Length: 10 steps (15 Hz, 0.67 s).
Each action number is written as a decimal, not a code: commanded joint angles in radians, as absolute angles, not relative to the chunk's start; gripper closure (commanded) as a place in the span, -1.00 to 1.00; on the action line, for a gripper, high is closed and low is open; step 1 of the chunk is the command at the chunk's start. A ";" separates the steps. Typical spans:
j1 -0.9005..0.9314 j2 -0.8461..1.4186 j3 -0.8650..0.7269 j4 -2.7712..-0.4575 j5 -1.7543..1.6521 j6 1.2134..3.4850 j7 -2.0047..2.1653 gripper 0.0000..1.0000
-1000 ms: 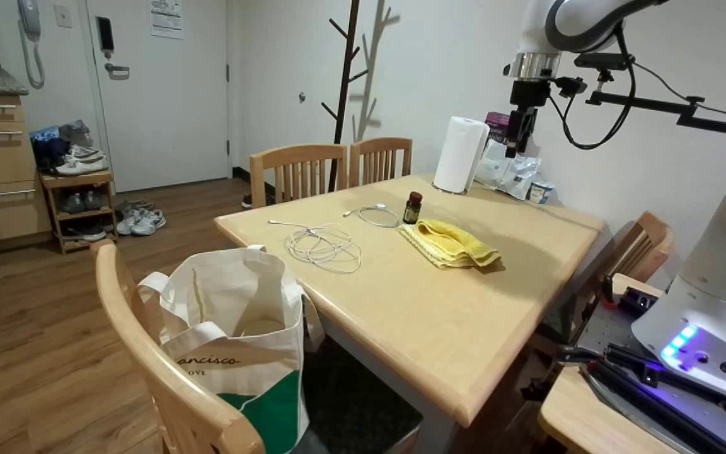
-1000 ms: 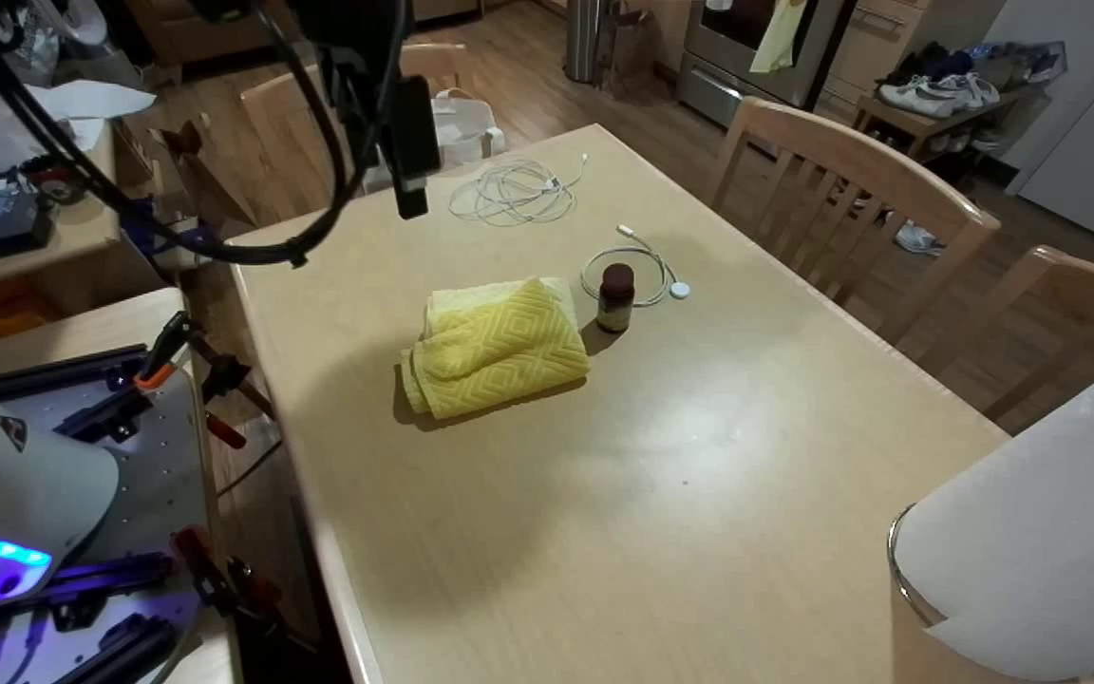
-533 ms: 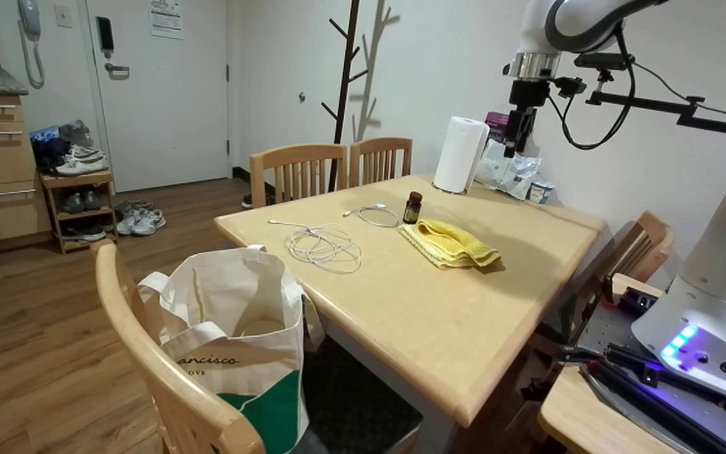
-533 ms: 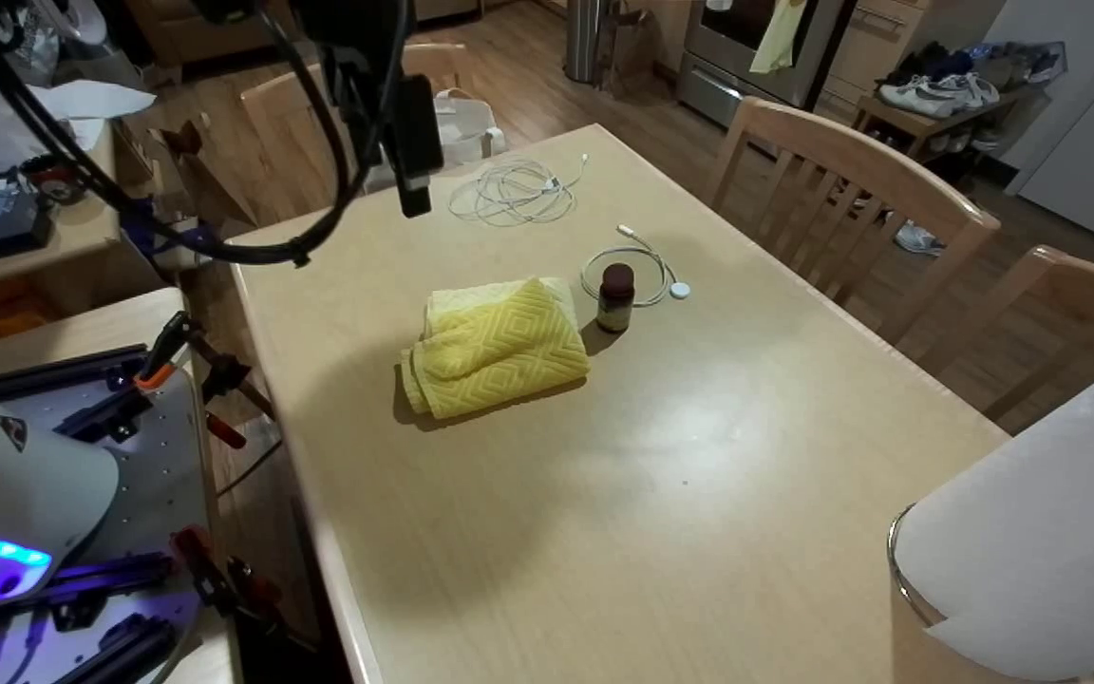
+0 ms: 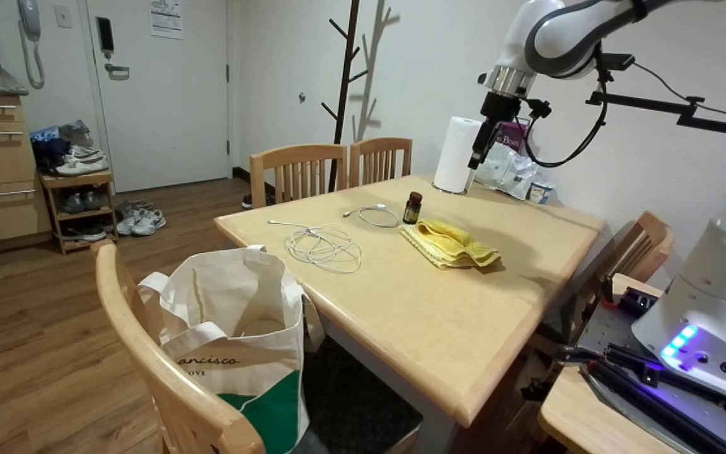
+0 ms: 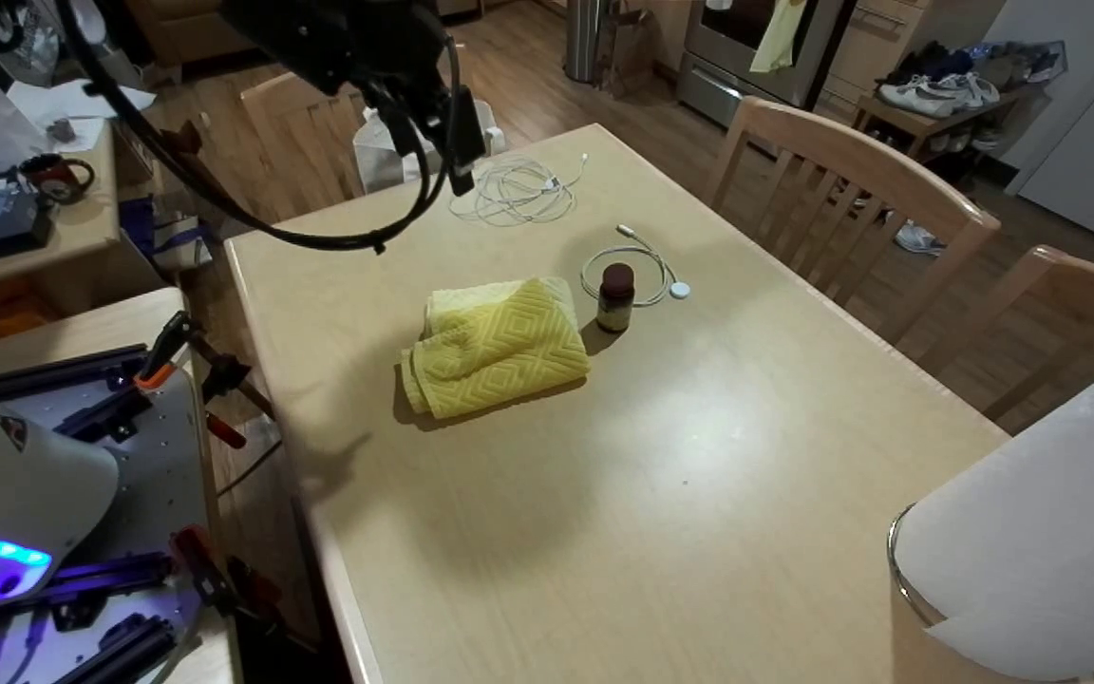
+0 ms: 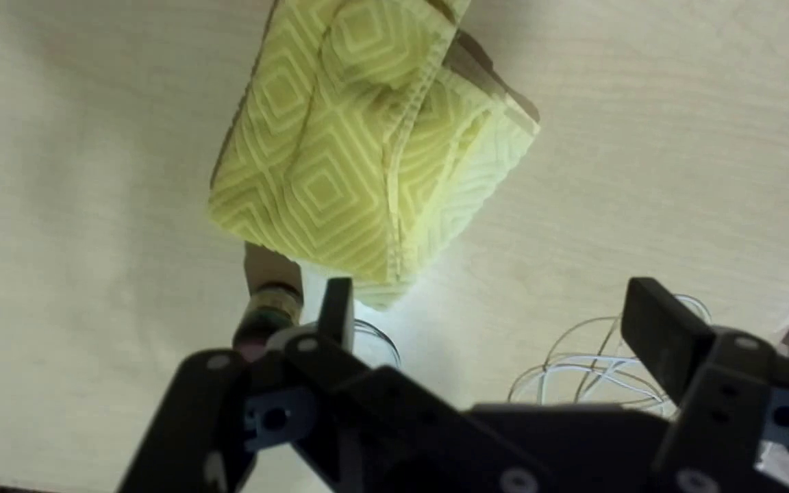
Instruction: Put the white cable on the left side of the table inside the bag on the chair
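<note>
Far left in an exterior view, we've got the chair (image 5: pixel 136 337) with the canvas bag (image 5: pixel 256 356) sitting on it, mouth open, so the drop-off end looks ready to go. Just right of that is our white cable (image 5: pixel 321 243), a loose coil lying on the table (image 5: pixel 413 321), near the edge by the bag. We're betting that's the one the task means, since the smaller white cable (image 5: pixel 380 207) sits further along, beside a dark bottle (image 5: pixel 412 209). Next comes the yellow towel (image 5: pixel 454 244), and then we reach the gripper (image 7: pixel 492 305), up in the air above the table; wrist view has its jaws spread wide with nothing between them. So progress-wise, we'd call it pretty much the start: cable out on the table, not gripped, not bagged. What's left is basically everything: get over to the coil, pinch enough strands, lift, carry it to the bag and let go. Loose loops could snag on the rim, so that last bit might be fiddly.
</note>
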State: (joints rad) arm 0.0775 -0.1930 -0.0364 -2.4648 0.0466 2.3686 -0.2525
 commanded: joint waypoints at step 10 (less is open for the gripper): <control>0.136 -0.149 0.093 -2.402 -0.207 2.452 -0.316 -1.00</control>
State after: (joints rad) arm 0.1226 -0.1828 0.0532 -2.4299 -0.1330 2.4184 -0.2886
